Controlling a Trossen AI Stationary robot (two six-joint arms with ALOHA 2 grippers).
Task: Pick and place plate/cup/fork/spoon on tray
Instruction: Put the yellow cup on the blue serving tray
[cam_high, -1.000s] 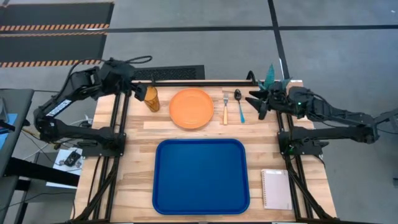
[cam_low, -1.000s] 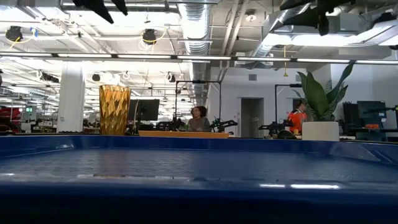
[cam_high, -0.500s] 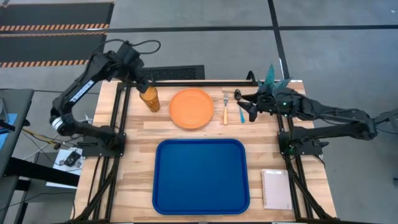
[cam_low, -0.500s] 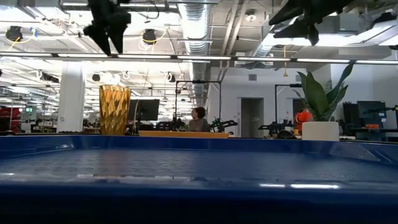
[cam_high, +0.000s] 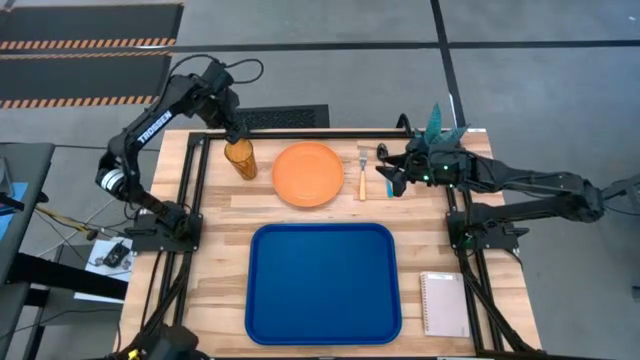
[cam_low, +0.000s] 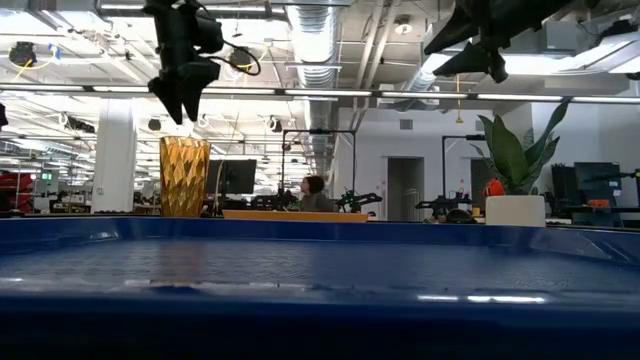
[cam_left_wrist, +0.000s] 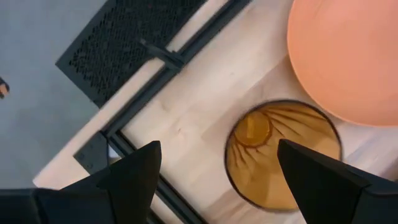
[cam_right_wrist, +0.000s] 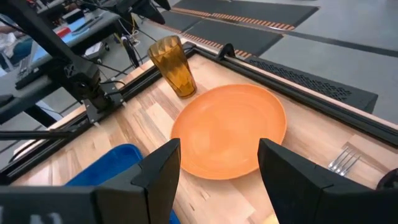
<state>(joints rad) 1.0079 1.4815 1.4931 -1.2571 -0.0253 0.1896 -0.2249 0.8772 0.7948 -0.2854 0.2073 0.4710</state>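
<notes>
Both my jaws stand wide, holding nothing. My left gripper hangs above the cup, pointing down at it; in the left wrist view the cup shows from above, its open mouth between my two spread fingers, with the plate just beside it. In the low view the left gripper is clear of the cup's rim, not touching it.

My right gripper is over the far right part of the table, above the spoon and just beside the fork. From the right wrist view I look past my fingers across the plate to the cup; the fork's tines show near the edge, and a corner of the tray lies near the plate. In the low view the right gripper is high above the table.

The cup stands upright at the far left, the plate next to it, then the fork and the spoon in a row. The tray lies nearer, in the middle, with nothing on it. A notepad lies to the tray's right. A potted plant stands at the far right corner.
</notes>
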